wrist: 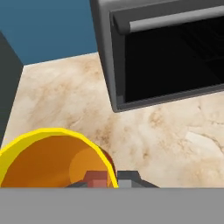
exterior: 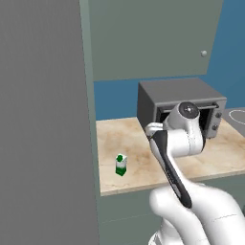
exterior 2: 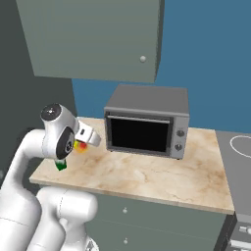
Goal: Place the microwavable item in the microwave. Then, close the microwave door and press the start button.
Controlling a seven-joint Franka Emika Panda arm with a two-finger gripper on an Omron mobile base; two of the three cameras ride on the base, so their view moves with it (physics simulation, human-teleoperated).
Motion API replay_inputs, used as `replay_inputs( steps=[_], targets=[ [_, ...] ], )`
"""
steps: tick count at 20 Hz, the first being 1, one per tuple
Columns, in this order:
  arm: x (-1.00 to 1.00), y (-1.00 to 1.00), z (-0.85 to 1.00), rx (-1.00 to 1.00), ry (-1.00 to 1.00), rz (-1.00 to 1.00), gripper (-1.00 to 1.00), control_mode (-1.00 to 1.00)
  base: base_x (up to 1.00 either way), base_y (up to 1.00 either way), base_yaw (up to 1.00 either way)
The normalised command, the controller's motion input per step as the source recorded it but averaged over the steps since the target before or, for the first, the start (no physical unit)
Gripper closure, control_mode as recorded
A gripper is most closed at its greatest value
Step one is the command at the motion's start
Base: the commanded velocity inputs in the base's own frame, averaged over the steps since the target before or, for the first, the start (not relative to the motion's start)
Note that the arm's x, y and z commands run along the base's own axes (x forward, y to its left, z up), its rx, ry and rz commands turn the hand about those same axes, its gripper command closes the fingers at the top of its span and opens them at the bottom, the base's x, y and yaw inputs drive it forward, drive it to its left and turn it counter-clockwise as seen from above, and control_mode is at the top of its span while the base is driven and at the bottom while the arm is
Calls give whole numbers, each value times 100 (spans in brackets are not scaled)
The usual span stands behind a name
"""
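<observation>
Beige marble tabletop (exterior 2: 147,176) runs under one grey wall cupboard (exterior 2: 98,39) against a blue wall, with one grey box oven (exterior 2: 147,122) standing on it as the landmark.

Nearest the camera, the hand (wrist: 108,180) has its fingers drawn narrow and pinched on the rim of the one yellow cup (wrist: 48,159), whose orange inside and bright yellow lip sit at the lower left of the hand view. In the right base view the cup (exterior 2: 80,145) peeks out, yellow with a red mark, just behind the white wrist, to the left of the box oven and above the tabletop's left part. Whether its base touches the tabletop cannot be told.

One green-and-white carton (exterior: 121,164) stands upright on the tabletop, to the left of the box oven and nearer the front edge; in the right base view only its green bottom shows below the wrist.

Farther back, the box oven has one dark glass door with one horizontal bar handle along its top, and two round knobs on its right panel. One small round knob sits on the wall cupboard above the box oven. Right of the box oven, one white ring marks a grey cooktop (exterior 2: 240,147).
</observation>
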Motion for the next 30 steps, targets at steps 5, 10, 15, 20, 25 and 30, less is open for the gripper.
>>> replay_inputs(
  steps=[5, 10, 15, 20, 25, 30],
  targets=[
    [-53, -2, 69, 0, -7, 0, 100, -100, 0, 0, 0],
    [-46, -6, 45, 0, 1, 0, 100, -100, 0, 0, 0],
    [-49, 0, 6, 0, 16, 0, 100, -100, 0, 0, 0],
    [-35, 0, -10, 0, 14, 0, 100, -100, 0, 0, 0],
    [-1, 6, -3, -1, 1, 0, 100, 100, -44, 5, -1],
    [0, 0, 0, 0, 0, 0, 100, 100, -100, 0, -10]
  ],
)
